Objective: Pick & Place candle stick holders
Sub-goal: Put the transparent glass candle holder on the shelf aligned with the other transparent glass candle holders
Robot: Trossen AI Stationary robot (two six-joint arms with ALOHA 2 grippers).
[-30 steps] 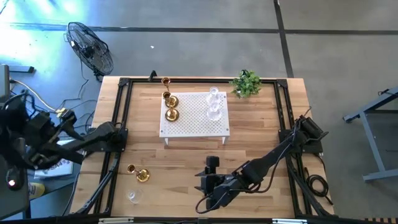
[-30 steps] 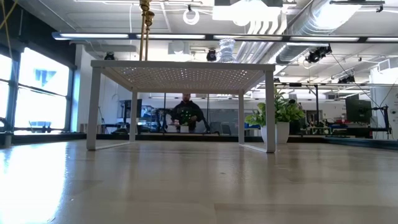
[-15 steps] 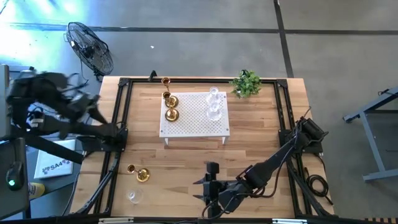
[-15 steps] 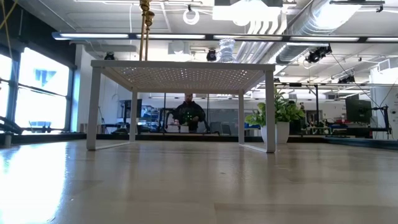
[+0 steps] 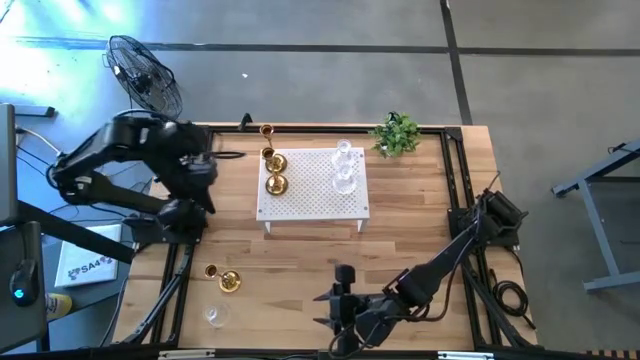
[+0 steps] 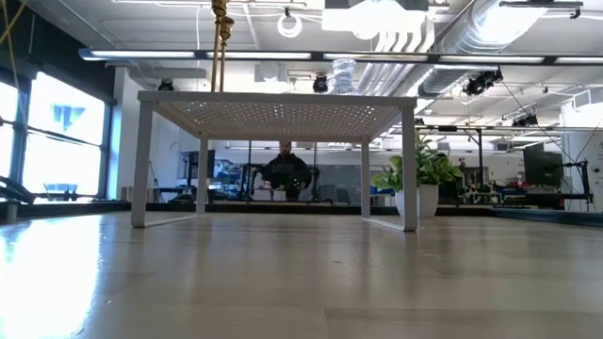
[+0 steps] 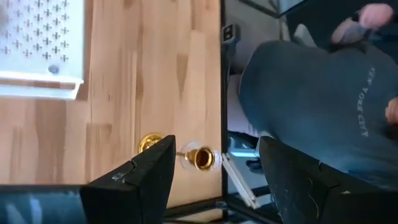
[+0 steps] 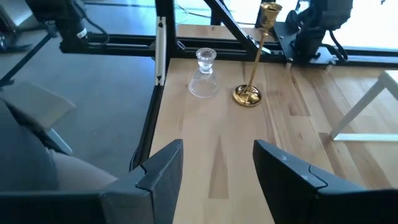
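The right claw (image 8: 214,165) – released, empty – faces a glass candle holder (image 8: 204,73) and brass candlestick (image 8: 253,59) at the tabletop's (image 5: 300,260) front-left edge; approach low, centring on one stem. Left claw (image 7: 214,168) hangs released.

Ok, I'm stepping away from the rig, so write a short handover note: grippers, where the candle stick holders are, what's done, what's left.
Left gripper: open, empty, raised over the table's left side near the white perforated stand.
Right gripper: open, empty, raised near the front edge, facing the loose holders.
On the stand: two brass holders and two clear glass holders.
Left on the table, front left: a tall brass holder and a clear glass holder beside it.
Nothing is gripped right now.
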